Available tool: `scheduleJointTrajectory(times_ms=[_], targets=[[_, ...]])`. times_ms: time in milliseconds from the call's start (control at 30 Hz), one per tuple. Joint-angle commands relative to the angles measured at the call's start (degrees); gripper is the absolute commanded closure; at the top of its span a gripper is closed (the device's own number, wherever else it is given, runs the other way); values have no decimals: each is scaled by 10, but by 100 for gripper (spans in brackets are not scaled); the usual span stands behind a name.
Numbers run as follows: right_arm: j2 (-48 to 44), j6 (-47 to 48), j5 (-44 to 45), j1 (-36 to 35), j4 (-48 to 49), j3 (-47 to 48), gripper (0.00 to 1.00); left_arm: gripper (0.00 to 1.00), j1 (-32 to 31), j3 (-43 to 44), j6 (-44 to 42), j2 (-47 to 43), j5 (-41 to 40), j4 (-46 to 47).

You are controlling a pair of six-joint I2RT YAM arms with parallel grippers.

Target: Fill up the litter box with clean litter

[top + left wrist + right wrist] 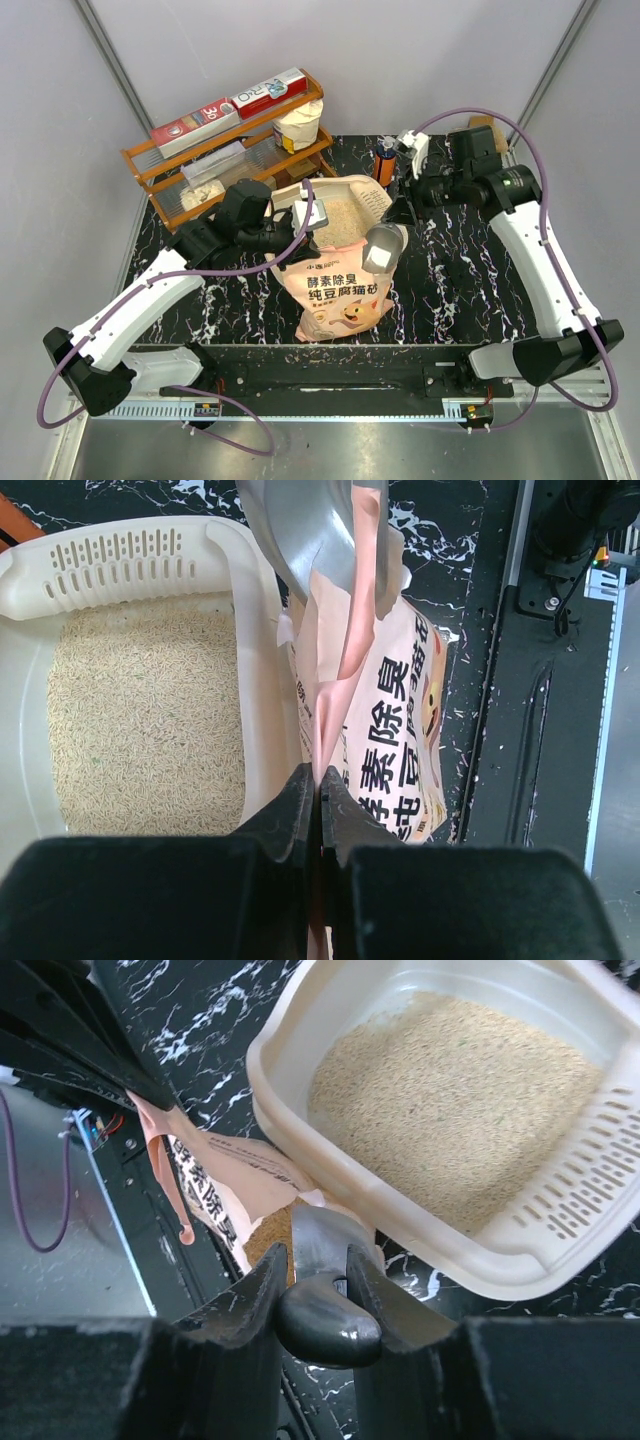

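Note:
The cream litter box (pixel 383 202) sits mid-table, its floor covered with tan litter (pixel 340 220). The peach-orange bag (pixel 335 290) stands against its near side. My left gripper (pixel 305 215) is shut on the bag's top edge, pinching the pink film (pixel 335 650) beside the box wall (pixel 262 630). My right gripper (pixel 405 210) is shut on the dark handle (pixel 328 1318) of a grey metal scoop (pixel 318 1245), whose bowl (pixel 382 248) rests at the bag's open mouth on brown litter (pixel 268 1240). The slotted end (pixel 590 1195) of the box is nearest my right gripper.
An orange wooden rack (pixel 230 150) with long boxes (pixel 230 108) and a white sack (pixel 298 125) stands at the back left. An orange bottle (pixel 385 162) stands behind the litter box. A black rail (pixel 330 380) runs along the near edge.

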State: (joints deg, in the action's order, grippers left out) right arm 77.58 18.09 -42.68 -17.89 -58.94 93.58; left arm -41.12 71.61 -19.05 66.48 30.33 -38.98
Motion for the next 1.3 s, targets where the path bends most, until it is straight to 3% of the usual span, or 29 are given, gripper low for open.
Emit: scheduleJointTrajectory(times_ms=[0,133,200,267,333,433,600,767,1100,1267], targets=[[5,19,-52,-31,-19,1,100,100,5,25,26,-14,12,78],[6,-42,-56,-65,-33,-36,100,100,3,41,73,-1,30,108],[-16,-105,-9,-79,2,-82,100,100,2,50,91,4,38,123],[-41,-230,89,-91,64,-112,100,100,-3,65,116,15,43,130],[-51,-278,141,-90,80,-132,100,100,-6,80,133,24,50,137],[-58,-274,237,-91,99,-136,100,100,-16,88,143,30,54,138],[-84,-271,296,-97,148,-155,100,100,-24,78,168,30,61,150],[-96,-273,300,-115,153,-234,100,100,-26,58,187,31,67,165],[-108,-345,385,-220,299,-384,100,100,-26,19,269,26,67,214],[-62,-472,279,-223,393,-425,100,100,-26,-1,271,20,71,216]])
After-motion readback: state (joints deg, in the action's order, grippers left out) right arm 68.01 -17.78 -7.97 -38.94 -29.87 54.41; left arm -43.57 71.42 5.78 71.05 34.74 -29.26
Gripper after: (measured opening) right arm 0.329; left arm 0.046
